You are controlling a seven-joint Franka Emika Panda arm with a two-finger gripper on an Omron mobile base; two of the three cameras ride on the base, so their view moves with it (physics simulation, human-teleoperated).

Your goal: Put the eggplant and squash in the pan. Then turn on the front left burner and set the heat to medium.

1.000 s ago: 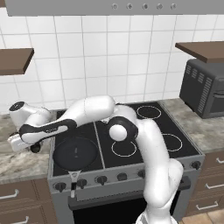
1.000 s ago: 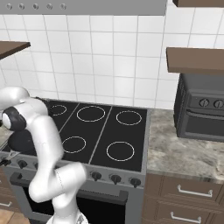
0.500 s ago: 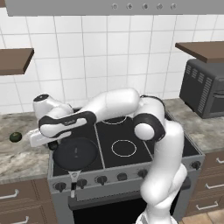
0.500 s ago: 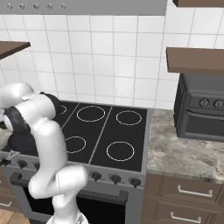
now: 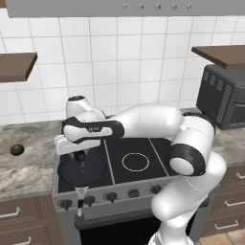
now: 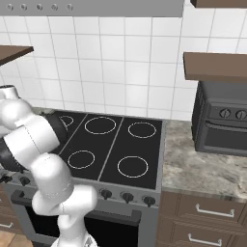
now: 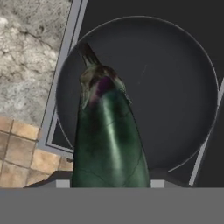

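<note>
**Eggplant held over the pan**

I see my gripper (image 5: 78, 156) clamped on the eggplant (image 7: 109, 135), hanging above the pan (image 7: 175, 87) on the stove's (image 6: 113, 144) front left corner. The squash (image 5: 17, 150) sits on the counter (image 5: 28, 167), at nine o'clock from the pan.

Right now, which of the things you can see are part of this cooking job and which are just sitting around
Part of the job:
- eggplant, held in the gripper above the pan
- pan on the stove's front left
- squash, on the counter left of the stove

Just sitting around:
- toaster oven on the right counter
- wall shelves
- range hood
</note>
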